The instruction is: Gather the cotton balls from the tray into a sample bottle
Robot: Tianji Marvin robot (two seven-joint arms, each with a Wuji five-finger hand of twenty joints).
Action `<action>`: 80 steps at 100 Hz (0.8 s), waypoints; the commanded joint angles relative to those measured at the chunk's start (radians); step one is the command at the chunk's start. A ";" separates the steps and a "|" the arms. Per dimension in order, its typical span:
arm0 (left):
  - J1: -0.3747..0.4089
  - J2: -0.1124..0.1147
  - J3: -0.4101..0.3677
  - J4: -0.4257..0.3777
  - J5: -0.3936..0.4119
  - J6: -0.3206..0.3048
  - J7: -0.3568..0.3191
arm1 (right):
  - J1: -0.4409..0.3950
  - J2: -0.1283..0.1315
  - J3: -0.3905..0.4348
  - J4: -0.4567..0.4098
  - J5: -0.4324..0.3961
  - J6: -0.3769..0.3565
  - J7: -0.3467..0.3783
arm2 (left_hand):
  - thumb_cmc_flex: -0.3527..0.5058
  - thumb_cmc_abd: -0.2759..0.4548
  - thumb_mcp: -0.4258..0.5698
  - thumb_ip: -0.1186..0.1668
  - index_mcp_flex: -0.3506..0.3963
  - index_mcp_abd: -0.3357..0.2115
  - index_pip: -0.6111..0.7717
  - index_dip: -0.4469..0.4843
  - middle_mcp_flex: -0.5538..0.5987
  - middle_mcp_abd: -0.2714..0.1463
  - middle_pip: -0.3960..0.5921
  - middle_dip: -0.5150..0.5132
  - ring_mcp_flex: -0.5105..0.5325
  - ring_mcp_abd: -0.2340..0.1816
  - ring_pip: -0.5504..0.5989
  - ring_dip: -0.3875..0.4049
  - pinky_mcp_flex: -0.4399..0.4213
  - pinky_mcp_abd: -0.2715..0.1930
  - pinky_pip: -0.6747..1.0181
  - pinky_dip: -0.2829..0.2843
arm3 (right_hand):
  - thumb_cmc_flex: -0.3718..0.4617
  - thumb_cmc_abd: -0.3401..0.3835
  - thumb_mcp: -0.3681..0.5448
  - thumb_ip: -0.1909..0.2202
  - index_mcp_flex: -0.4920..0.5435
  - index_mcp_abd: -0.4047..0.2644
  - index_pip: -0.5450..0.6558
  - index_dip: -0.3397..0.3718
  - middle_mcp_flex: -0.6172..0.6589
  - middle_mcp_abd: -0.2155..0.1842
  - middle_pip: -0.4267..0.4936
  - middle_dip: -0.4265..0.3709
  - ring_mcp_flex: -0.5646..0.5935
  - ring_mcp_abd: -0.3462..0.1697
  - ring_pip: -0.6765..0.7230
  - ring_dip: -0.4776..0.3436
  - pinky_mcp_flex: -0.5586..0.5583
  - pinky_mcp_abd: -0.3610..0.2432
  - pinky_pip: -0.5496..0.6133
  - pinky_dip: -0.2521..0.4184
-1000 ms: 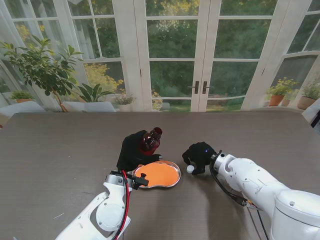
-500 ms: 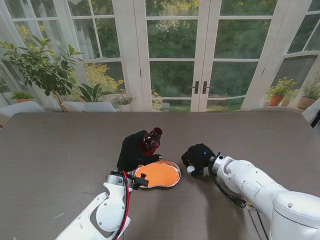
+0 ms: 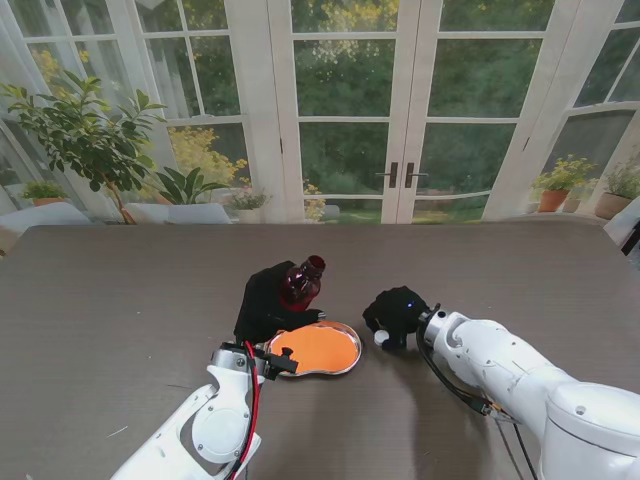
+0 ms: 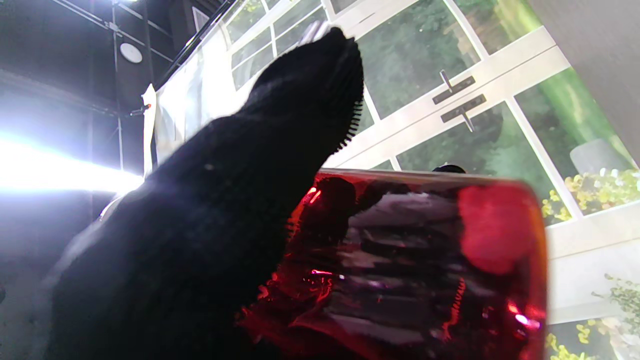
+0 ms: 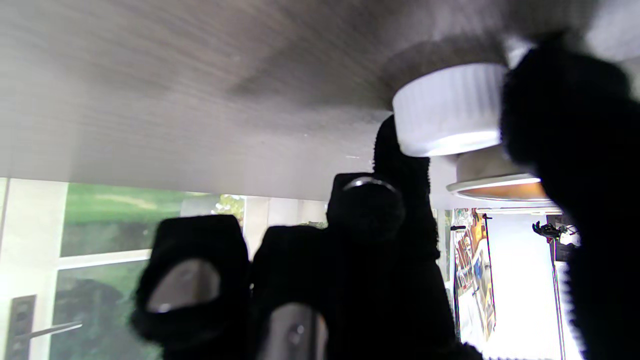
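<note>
A dark red sample bottle (image 3: 300,282) is held off the table, tilted, with its open mouth pointing away from me; my left hand (image 3: 265,300) is shut on it. In the left wrist view the bottle (image 4: 425,270) fills the frame beside a black gloved finger (image 4: 240,210). The orange tray (image 3: 318,348) with a metal rim lies just nearer to me than that hand, and I see no cotton balls on it. Right of the tray, my right hand (image 3: 398,308) rests on the table, pinching a white cap (image 3: 380,338). The right wrist view shows that cap (image 5: 447,110) between thumb and finger, touching the table.
The tray's rim (image 5: 500,180) shows just beyond the cap in the right wrist view. The brown table (image 3: 120,300) stretches wide on both sides. Glass doors and potted plants (image 3: 90,140) stand beyond the far edge.
My right hand, with the white cap, has stayed almost still. The left hand and bottle have not moved.
</note>
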 commanded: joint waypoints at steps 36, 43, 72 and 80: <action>0.003 -0.002 -0.003 -0.010 -0.003 0.004 -0.020 | -0.005 0.001 -0.008 -0.001 -0.006 -0.025 0.040 | 0.062 0.807 0.091 0.011 0.092 -0.152 0.133 0.020 0.045 -0.007 0.000 0.013 0.020 0.094 0.004 0.009 -0.026 -0.006 -0.011 0.014 | 0.084 0.080 0.067 -0.182 0.032 0.014 0.146 -0.269 0.096 0.011 0.084 -0.027 0.010 -0.042 0.107 0.017 0.042 0.061 0.102 0.007; 0.003 -0.002 -0.003 -0.009 -0.002 0.003 -0.020 | -0.005 0.001 -0.005 -0.001 -0.005 -0.029 0.044 | 0.063 0.807 0.092 0.011 0.092 -0.152 0.133 0.020 0.045 -0.007 0.000 0.013 0.020 0.093 0.005 0.009 -0.026 -0.006 -0.011 0.014 | 0.100 0.101 0.066 -0.197 0.019 0.003 0.193 -0.293 0.096 0.015 0.089 -0.028 0.009 -0.032 0.108 0.017 0.041 0.066 0.101 0.007; 0.010 -0.001 -0.008 -0.016 0.003 0.004 -0.017 | -0.002 0.002 -0.016 -0.001 -0.008 -0.044 0.053 | 0.062 0.806 0.092 0.011 0.092 -0.152 0.132 0.019 0.045 -0.005 0.000 0.014 0.021 0.095 0.005 0.009 -0.025 -0.006 -0.011 0.014 | 0.119 0.148 0.064 -0.199 0.017 -0.012 0.246 -0.319 0.097 0.024 0.101 -0.028 0.009 -0.018 0.108 0.015 0.041 0.068 0.100 0.007; 0.012 -0.001 -0.009 -0.017 0.004 0.003 -0.017 | -0.001 0.002 -0.018 -0.001 -0.008 -0.048 0.057 | 0.062 0.806 0.092 0.010 0.094 -0.151 0.133 0.020 0.045 -0.007 0.000 0.014 0.022 0.093 0.005 0.010 -0.025 -0.006 -0.010 0.014 | 0.124 0.176 0.060 -0.194 0.036 -0.021 0.267 -0.324 0.097 0.029 0.107 -0.029 0.008 -0.013 0.109 0.015 0.040 0.069 0.100 0.007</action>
